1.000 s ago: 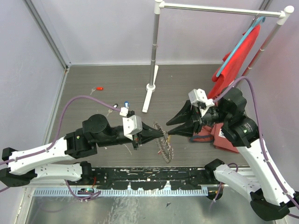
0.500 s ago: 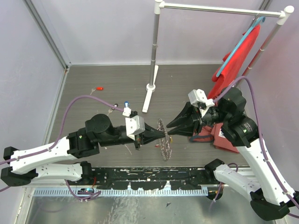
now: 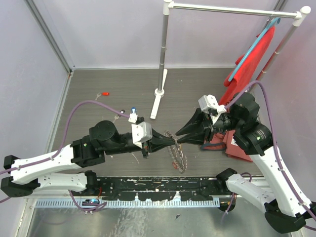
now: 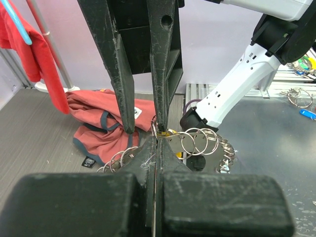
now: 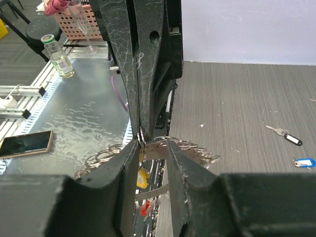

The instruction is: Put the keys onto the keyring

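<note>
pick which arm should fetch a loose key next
Left, probably. The left gripper is shut on the keyring, holding it up, while the right gripper is closing on it to take over. One plus: the blue key lies over on the left.

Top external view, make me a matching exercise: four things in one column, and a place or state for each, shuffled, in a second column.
Things
1. left gripper
2. right gripper
3. blue hanger
4. red-headed key

Places or states
A. hooked over the rail of the rack
B. open, tips at the keyring
C. lies on the table, at the left
D. shut on the keyring

Pairs: 1-D, 2-B, 3-A, 4-C
</note>
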